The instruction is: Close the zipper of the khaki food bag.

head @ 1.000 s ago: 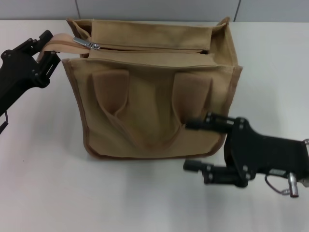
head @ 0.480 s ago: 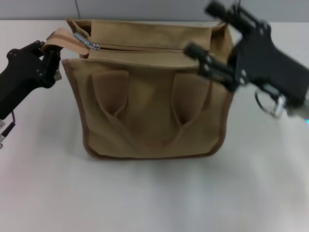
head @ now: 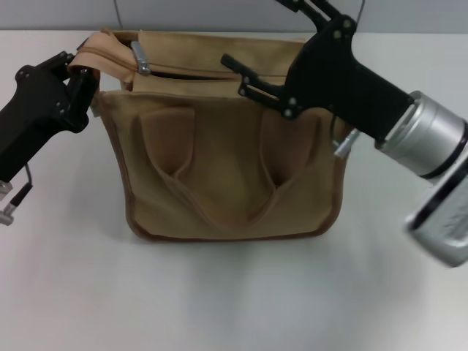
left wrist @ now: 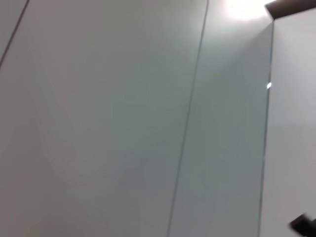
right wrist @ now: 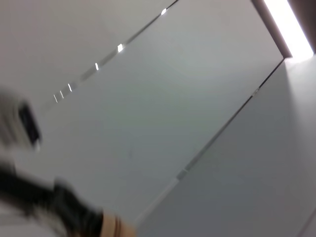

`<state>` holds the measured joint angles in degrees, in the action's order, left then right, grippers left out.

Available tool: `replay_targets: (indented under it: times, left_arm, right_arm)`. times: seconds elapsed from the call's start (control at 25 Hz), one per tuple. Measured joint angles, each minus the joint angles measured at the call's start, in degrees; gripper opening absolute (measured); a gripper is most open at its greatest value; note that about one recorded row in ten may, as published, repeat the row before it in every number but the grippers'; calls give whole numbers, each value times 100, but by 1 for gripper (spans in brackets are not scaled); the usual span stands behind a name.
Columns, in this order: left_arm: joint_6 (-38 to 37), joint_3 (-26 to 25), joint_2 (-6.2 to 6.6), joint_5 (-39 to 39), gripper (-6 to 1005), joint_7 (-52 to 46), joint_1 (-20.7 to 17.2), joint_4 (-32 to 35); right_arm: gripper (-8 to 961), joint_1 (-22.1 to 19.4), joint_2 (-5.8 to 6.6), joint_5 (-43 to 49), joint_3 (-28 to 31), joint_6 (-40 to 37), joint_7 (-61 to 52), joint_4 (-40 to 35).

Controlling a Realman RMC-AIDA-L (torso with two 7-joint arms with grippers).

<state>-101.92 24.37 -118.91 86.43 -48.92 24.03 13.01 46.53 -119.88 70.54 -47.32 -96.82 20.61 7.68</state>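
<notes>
Fingers: left gripper [head: 79,73] pinched the zipper's [head: 212,74] loose end beside khaki food bag [head: 227,157], anchoring it | right gripper [head: 259,40] spread wide above bag top, I judged reaching for pull tab [head: 140,60]

View: my left wrist camera gives me only pale grey-white panels [left wrist: 108,123], plain and flat across almost the whole picture.
Seams: one thin dark seam [left wrist: 190,118] runs slantwise between panels; a second seam [left wrist: 266,128] runs nearly parallel, closer to one edge; a short one cuts a corner.
Light: a bright glare patch [left wrist: 244,9] at one edge, plus a tiny glint [left wrist: 268,86] on the second seam.
Dark bits: a dark brown strip [left wrist: 291,6] beside the glare, and a small black shape [left wrist: 303,225] in the opposite corner; I can't tell what it is.
</notes>
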Motion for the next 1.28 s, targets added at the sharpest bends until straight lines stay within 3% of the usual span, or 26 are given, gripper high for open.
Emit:
replay_targets:
  times: [0.08,0.32,0.4,0.44,0.48,0.52,0.64,0.72,0.88,1.28]
  left_arm:
    - [-92,8,0,-5,17,-2,63,-56]
    - [-160,30,0,-8,18,-7,203,-169]
    - [-251,37,-6,-10,18,-91,304,-182]
    - [-251,37,-6,-10,18,-91,304,-182]
    - [-298,41,-11,4,18,-197,405,-188]
    - [-298,41,-11,4,18,-197,405,-188]
    - [-312,121,-14,47,18,-237,543,-238]
    - [-316,198,-20,53,18,-238,641,-289]
    - [-289,227,-24,55,18,-230,694,-339]
    - [-243,206,-23,22,18,-205,644,-343]
  right_arm:
    - [769,116,0,34,357,186,1101,431]
    - [769,182,0,622,1030,534,1954,710]
    - [769,208,1,1391,1757,884,2386,904]
    - [769,208,1,1391,1757,884,2386,904]
    - [769,226,1,1957,2326,1236,2680,1074]
    - [769,226,1,1957,2326,1236,2680,1074]
    - [769,229,0,2757,3133,1772,3004,1289]
    - [769,212,1,3463,3897,2127,3138,1438]
    - [769,155,0,3980,4388,2308,3158,1529]
    - [769,-134,-1,4093,4465,2098,3132,1694]
